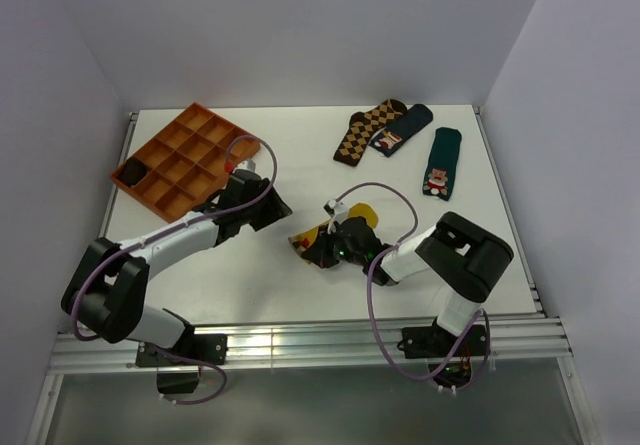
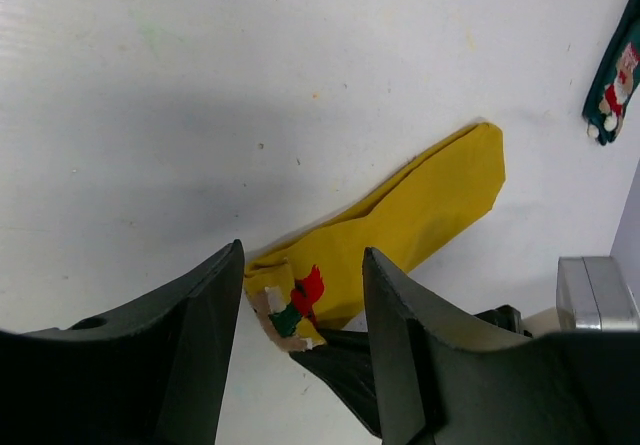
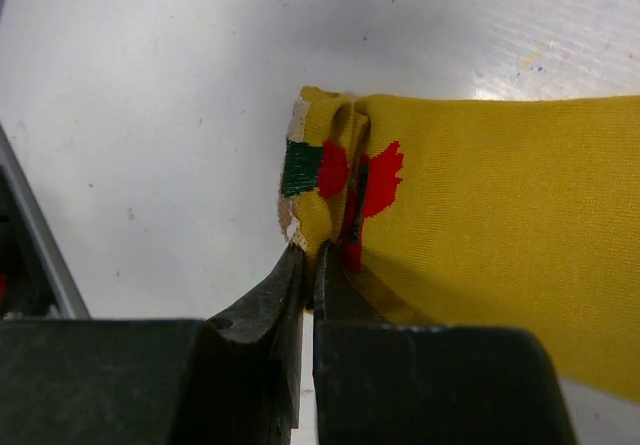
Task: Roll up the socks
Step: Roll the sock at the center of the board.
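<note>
Your right gripper [image 3: 312, 255] has its jaws clenched on the mustard-yellow sock [image 2: 430, 200], pinching a fold of fabric at the toe end, right through the small red-and-white figure. The sock lies on the white tabletop [image 1: 240, 265] near the middle, a little toward the near edge, with its toe pointing left and its open end angled to the far right. The fabric at the toe is bunched and slightly lifted where the jaws bite; the rest of the sock lies flat.

Your left gripper [image 2: 302, 255] sits just left of the sock with its jaws released and standing apart, holding nothing. From its wrist view the toe end shows in the gap between its fingers; you cannot tell whether either finger touches the fabric.

At the far left stands a brown compartment tray [image 1: 180, 160] with a dark item [image 1: 130, 173] in its left corner cell. At the far right, well apart from the yellow sock, lie an argyle sock [image 1: 362, 133] and two dark green socks [image 1: 440, 163].
</note>
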Available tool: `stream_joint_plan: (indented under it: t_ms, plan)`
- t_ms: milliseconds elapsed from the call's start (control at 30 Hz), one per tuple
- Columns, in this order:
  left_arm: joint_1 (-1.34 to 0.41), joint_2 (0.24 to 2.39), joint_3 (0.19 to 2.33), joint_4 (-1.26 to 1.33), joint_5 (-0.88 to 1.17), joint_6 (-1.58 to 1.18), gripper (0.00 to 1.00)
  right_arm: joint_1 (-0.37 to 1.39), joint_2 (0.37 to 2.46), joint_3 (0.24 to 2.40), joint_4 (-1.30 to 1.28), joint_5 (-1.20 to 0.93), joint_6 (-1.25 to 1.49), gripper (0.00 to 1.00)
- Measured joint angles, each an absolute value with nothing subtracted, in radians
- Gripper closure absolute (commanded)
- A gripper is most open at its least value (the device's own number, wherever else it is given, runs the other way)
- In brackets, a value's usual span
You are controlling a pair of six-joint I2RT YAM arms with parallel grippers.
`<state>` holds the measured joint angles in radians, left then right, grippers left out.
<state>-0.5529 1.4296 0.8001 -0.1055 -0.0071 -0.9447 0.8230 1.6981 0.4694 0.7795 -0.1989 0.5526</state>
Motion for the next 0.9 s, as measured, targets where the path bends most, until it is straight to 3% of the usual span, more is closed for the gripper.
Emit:
stream_joint_plan:
  t_ms: [333,633,900]
  plan:
    - [-0.553,1.469,0.753,-0.028,0.100,-0.928,0.45,0.747,1.715,0.404,0.875,-0.305,0.681,1.00]
    - [-0.554,1.698,1.018,-0.118,0.212,-0.733,0.44,0.747,1.726,0.408,0.883,-0.331,0.682,1.00]
    - [-0.597,1.837,1.110,-0.255,0.239,-0.595,0.43,0.747,1.726,0.420,0.867,-0.332,0.662,1.00]
